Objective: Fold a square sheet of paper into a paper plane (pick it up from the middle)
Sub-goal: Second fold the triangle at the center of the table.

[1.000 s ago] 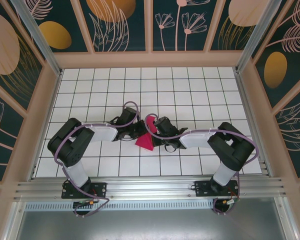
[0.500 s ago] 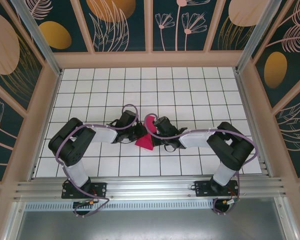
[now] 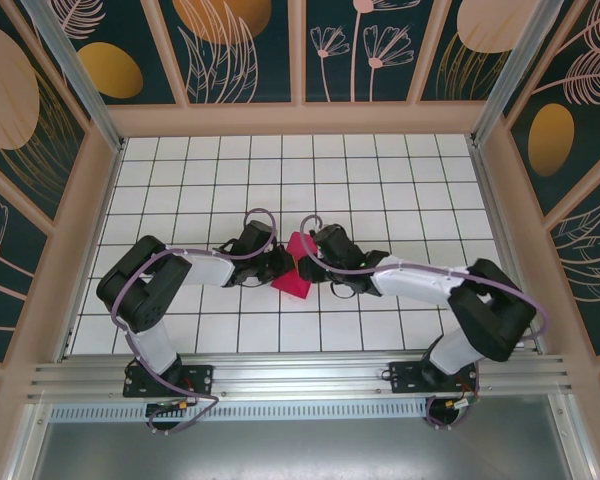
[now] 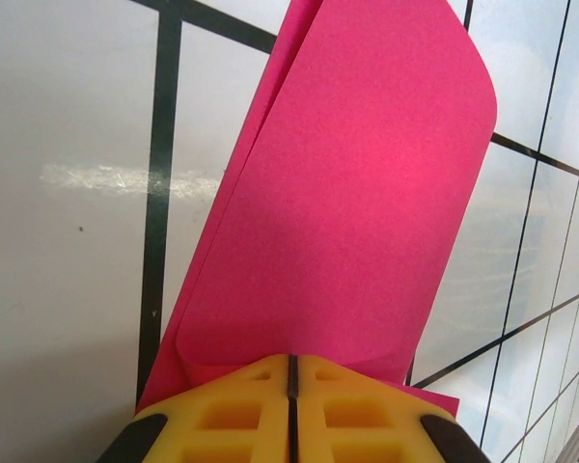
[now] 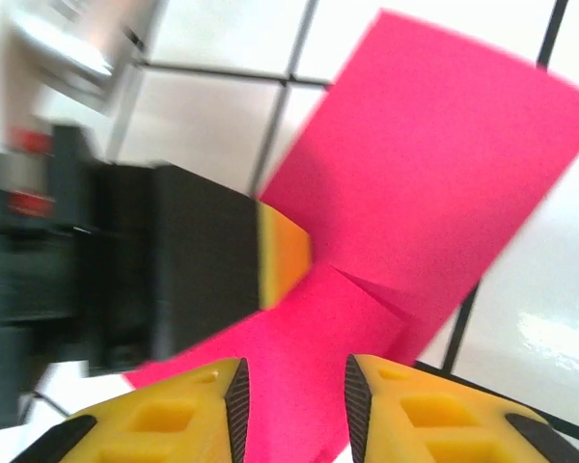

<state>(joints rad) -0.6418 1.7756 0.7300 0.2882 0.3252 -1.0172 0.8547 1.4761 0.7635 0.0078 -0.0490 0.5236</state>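
The square sheet of paper (image 3: pixel 292 276) is magenta-pink and lies partly folded over itself on the white grid table (image 3: pixel 400 190), between the two grippers. In the left wrist view the paper (image 4: pixel 357 193) curls over in a soft loop, and my left gripper (image 4: pixel 291 362) is shut on its near edge. My left gripper (image 3: pixel 278 266) sits at the sheet's left side in the top view. My right gripper (image 5: pixel 294 391) stands open just over the paper (image 5: pixel 434 174), its jaws apart with pink sheet showing in the gap. The left gripper's fingertip (image 5: pixel 282 258) touches the sheet from the left there.
Both arms meet at mid-table, elbows out toward the sides. Wooden frame walls (image 3: pixel 300 118) enclose the table at the back and sides. An aluminium rail (image 3: pixel 300 375) runs along the near edge by the arm bases.
My right gripper has opened and let go of the paper, and the right arm has risen, its elbow swinging out toward the right. The raised flap has dropped lower. The left gripper keeps its hold.
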